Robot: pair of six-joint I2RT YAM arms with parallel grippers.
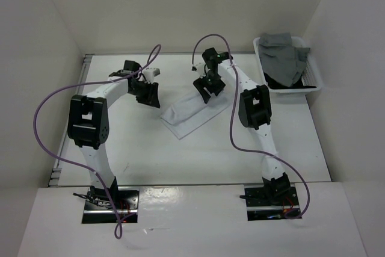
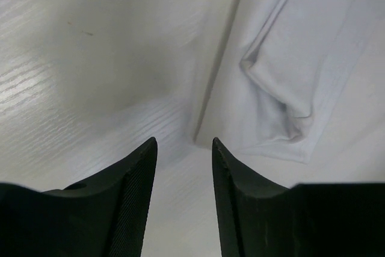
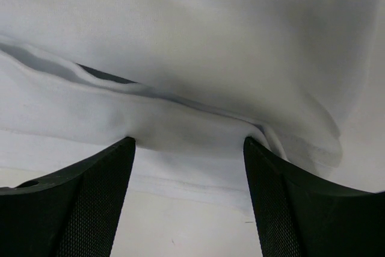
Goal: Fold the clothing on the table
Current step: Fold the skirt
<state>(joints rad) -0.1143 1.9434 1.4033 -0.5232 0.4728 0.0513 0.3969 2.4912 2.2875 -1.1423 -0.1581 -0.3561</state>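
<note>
White cloth, the clothing (image 1: 194,114), lies folded into a long slanted strip near the middle of the surface (image 1: 150,154), between the two arms. The right hand (image 1: 205,88) sits over its far end, jaws set wide astride a raised fold of fabric, fingertips touching the cloth. The left hand (image 1: 147,93) hangs just beside the strip's left edge over bare surface, jaws parted narrowly with nothing between them. At the far right corner a white basket (image 1: 317,81) holds a grey garment (image 1: 283,58).

The left arm (image 1: 99,156) and right arm (image 1: 268,144) are white with black joints, purple cables (image 1: 35,123) and ribbed black gripper fingers (image 2: 129,209).
</note>
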